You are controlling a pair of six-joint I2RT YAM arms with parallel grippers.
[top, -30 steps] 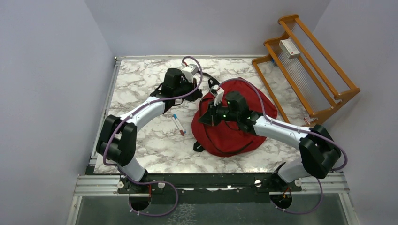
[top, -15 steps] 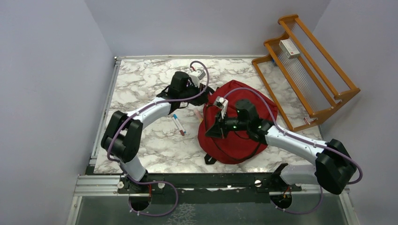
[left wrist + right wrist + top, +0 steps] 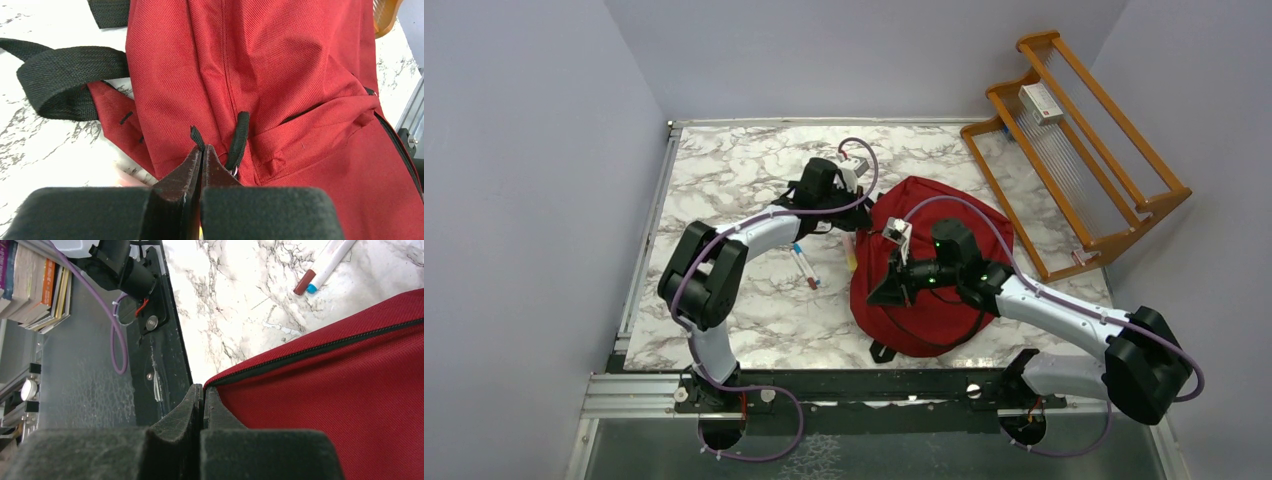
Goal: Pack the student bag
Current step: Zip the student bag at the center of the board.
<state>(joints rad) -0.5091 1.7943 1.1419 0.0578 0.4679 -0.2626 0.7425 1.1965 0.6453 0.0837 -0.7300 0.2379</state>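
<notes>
Change: the bag (image 3: 919, 322) had slid right and nearer on the table (image 3: 724, 190), and both arms had moved with it.
Meaning: repositioning, by judgement. Packing had not begun, and the pens (image 3: 804, 266) lay just left of the bag.
Left gripper (image 3: 202, 152): fingers together, pinching a black tab on the bag.
Right gripper (image 3: 202, 390): fingers together on the bag's zipped edge, apparently pinching it.
Bag: red, slumped, with black straps, lying centre-right on the table.

red student bag (image 3: 916, 326), white-grey marbled table (image 3: 724, 180)
</notes>
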